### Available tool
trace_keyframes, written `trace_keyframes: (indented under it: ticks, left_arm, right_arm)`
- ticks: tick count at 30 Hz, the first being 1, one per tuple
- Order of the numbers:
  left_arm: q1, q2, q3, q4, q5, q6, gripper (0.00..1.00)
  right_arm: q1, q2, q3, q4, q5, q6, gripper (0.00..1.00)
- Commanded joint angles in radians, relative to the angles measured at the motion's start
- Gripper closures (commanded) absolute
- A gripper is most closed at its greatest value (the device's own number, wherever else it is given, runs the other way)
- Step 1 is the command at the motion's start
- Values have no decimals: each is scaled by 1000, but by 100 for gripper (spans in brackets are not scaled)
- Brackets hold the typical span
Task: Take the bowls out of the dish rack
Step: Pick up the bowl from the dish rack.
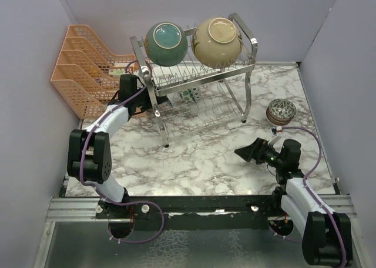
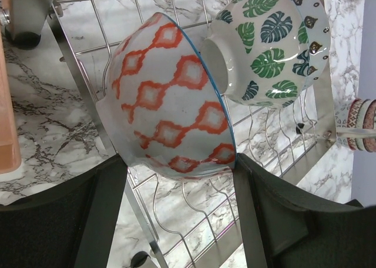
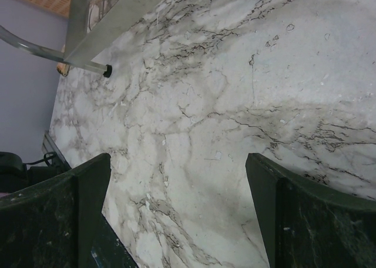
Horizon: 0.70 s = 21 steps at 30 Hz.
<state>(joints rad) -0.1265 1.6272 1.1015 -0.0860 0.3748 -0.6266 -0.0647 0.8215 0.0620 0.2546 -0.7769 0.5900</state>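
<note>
Clamping the orange bowl [image 2: 167, 103], your left gripper [image 2: 176, 162] seems seated near its rim; draw it sideways out of the rack [image 2: 82, 80], sparing the leaf bowl [image 2: 270, 50]. Right gripper [image 3: 176, 162] stands open, empty.

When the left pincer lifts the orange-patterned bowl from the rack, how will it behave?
The orange-patterned bowl looks glazed and rigid, so probably slippery and breakable. It apparently touches the leaf-patterned bowl, so lifting may knock that one. Its rounded wall may slip when squeezed.
</note>
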Motion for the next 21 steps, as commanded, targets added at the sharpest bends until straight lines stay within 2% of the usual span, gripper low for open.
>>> trace_keyframes:
  ticks: [1, 6, 12, 21]
  left_arm:
    - [16, -11, -34, 31, 25, -35, 47]
    - [17, 9, -32, 73, 127, -59, 47]
    - [16, 11, -68, 143, 209, -104, 47]
    - [16, 12, -107, 182, 296, -105, 47]
  right_arm:
    - [12, -53, 5, 16, -41, -12, 3]
    - [45, -98, 63, -11, -30, 5, 3]
    - [135, 30, 182, 37, 4, 8, 3]
    - [471, 343, 397, 160, 231, 86, 4]
